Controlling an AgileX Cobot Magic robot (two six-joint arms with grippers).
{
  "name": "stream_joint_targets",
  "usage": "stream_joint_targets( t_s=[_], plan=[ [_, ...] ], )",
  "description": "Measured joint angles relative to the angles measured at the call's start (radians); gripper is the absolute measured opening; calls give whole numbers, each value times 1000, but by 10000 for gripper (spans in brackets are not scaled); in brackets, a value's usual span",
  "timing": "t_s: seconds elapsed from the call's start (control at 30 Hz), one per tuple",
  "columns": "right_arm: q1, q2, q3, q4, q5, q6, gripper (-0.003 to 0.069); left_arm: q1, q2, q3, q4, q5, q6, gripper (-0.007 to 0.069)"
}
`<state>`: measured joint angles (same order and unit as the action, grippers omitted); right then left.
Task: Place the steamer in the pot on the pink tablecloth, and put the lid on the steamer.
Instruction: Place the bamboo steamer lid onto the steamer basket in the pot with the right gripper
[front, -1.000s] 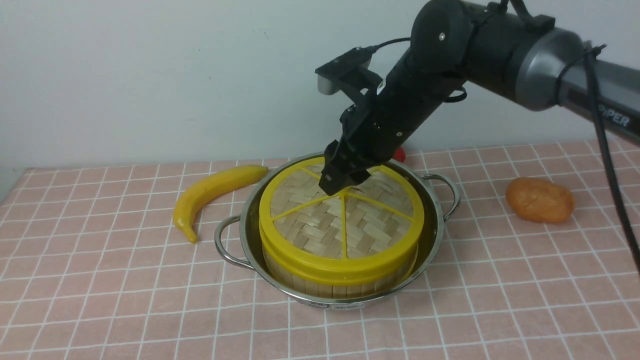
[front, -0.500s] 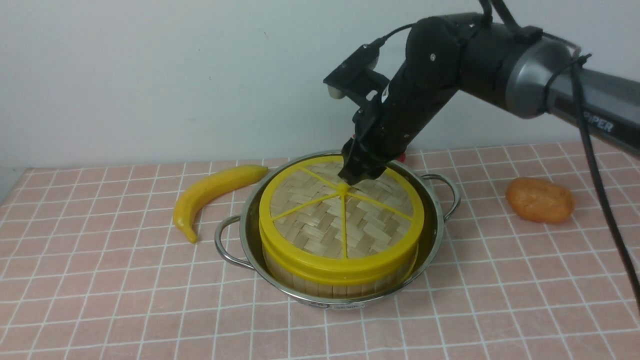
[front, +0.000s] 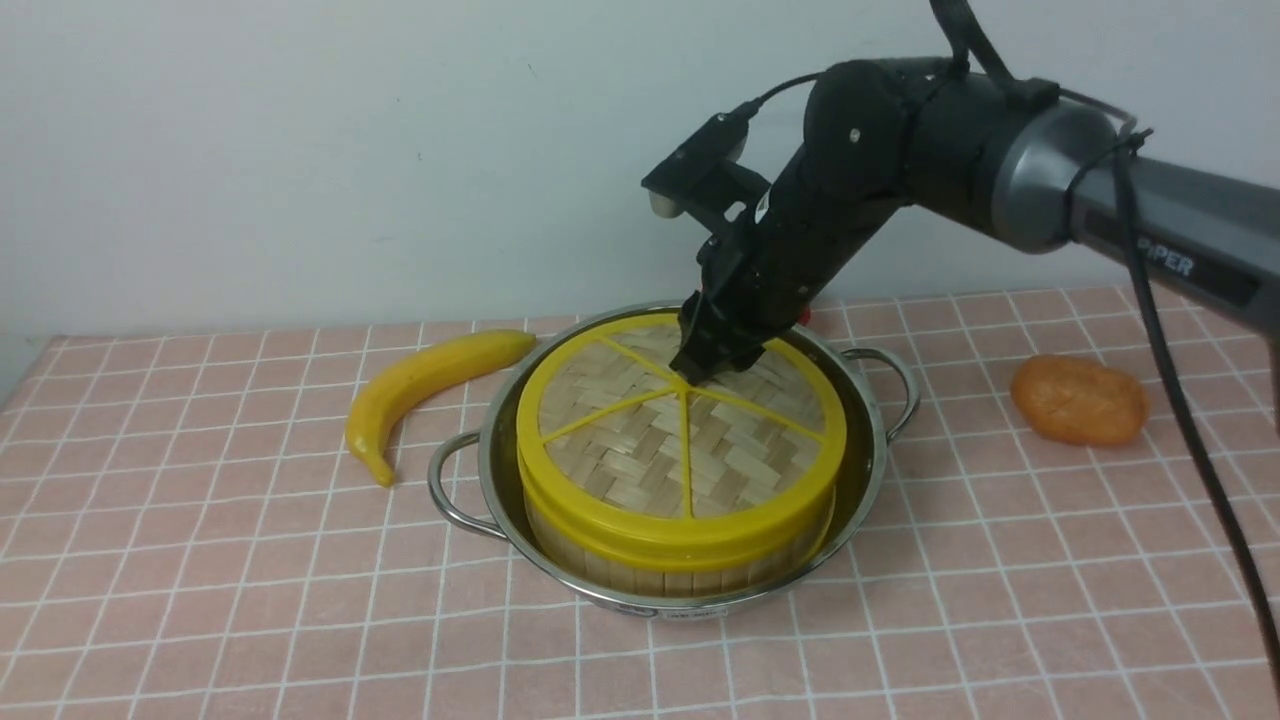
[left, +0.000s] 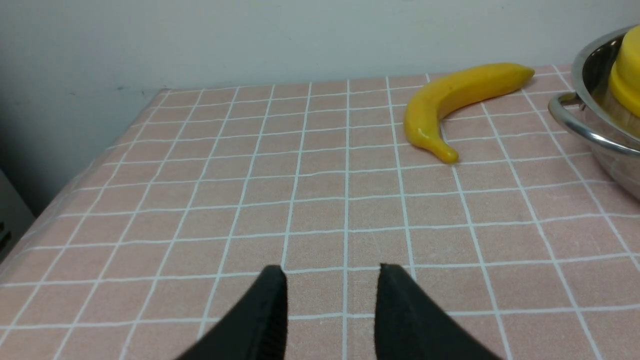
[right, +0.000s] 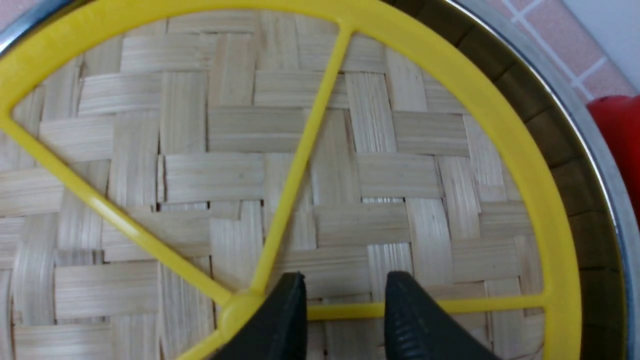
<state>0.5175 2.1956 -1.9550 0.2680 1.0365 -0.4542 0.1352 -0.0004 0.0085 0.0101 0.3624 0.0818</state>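
Note:
The steamer sits inside the shiny pot on the pink tablecloth. The woven lid with yellow rim and spokes lies flat on top of the steamer. My right gripper hovers just above the lid, beside its centre hub. In the right wrist view the right gripper is open and empty over the lid, with a spoke passing under the gap and the hub beside one finger. My left gripper is open and empty, low over bare cloth, and is out of the front view.
A yellow banana lies left of the pot and also shows in the left wrist view. An orange bread-like lump lies at the right. A red thing peeks out behind the pot. The pot's handle is at the left wrist view's edge.
My right gripper has moved lower, close to the lid's centre hub, and the arm's elbow has dropped. The lid, steamer and pot have not moved.

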Motion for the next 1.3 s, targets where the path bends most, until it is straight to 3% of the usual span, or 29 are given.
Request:
stream_joint_targets(
  t_s=[0.57, 0.87, 1.3],
  plan=[
    [0, -37, -1, 103, 39, -39, 253, 0, 0, 0, 0, 0, 0, 243],
    [1, -37, 0, 55, 7, -33, 253, 0, 0, 0, 0, 0, 0, 243],
    [2, -50, 0, 111, 119, -29, 253, 0, 0, 0, 0, 0, 0, 243]
  ],
)
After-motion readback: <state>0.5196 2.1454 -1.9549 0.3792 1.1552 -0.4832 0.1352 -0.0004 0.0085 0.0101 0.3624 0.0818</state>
